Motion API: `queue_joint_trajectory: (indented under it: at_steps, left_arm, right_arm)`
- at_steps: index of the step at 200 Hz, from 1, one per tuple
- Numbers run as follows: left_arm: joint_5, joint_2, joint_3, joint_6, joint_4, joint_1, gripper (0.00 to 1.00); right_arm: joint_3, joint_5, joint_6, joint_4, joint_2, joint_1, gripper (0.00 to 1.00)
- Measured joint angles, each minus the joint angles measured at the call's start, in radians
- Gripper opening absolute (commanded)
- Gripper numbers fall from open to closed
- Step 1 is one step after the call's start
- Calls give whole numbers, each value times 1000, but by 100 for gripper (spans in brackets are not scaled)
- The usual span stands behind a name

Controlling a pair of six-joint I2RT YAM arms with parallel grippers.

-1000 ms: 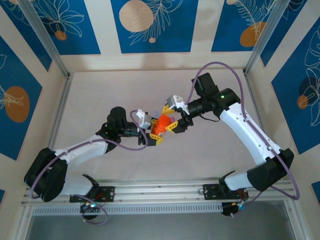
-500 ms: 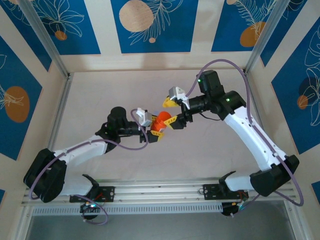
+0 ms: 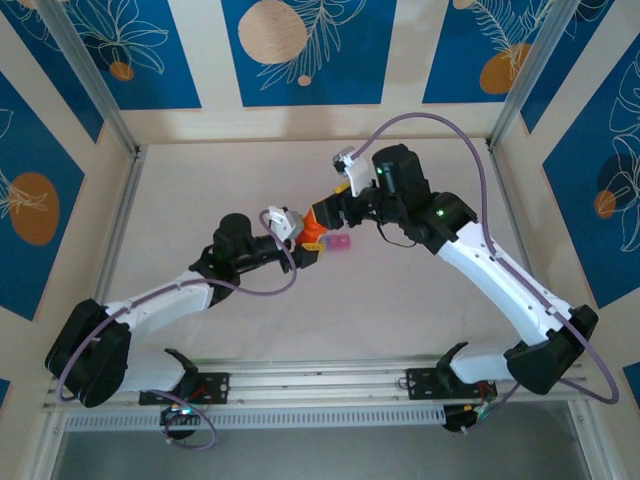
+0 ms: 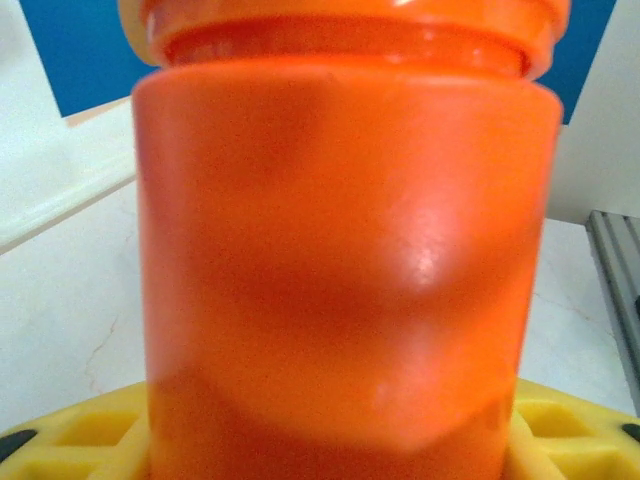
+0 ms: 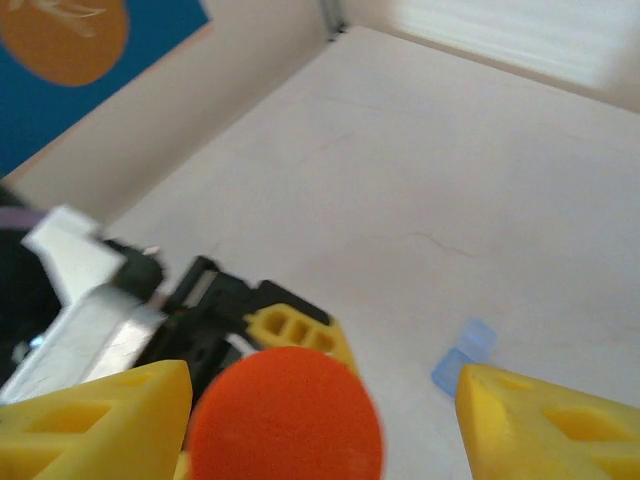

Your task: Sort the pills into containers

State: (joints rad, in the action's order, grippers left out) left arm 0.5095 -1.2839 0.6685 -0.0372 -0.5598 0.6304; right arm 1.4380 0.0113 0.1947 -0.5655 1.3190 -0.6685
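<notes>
Clasping orange bottle [image 4: 340, 250] — left hand [image 3: 308, 243], seemingly.

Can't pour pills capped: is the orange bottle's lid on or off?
On: the orange bottle carries its lid in the left wrist view; the right wrist view shows a solid orange top, no opening.

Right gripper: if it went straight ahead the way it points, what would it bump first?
Most likely the orange lid, straight ahead between the right gripper's open fingers. The left gripper holds that bottle. Depth is unclear.
</notes>
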Motion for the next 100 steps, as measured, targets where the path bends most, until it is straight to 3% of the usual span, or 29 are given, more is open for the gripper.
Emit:
queue_joint_trajectory:
  at_steps: [35, 100]
  left_arm:
    - [-26, 3, 0, -8, 2, 0, 0]
    - [-48, 13, 0, -25, 7, 0, 0]
  right_arm:
    - [9, 67, 81, -12, 25, -4, 70]
    - [35, 79, 156, -16, 40, -43, 71]
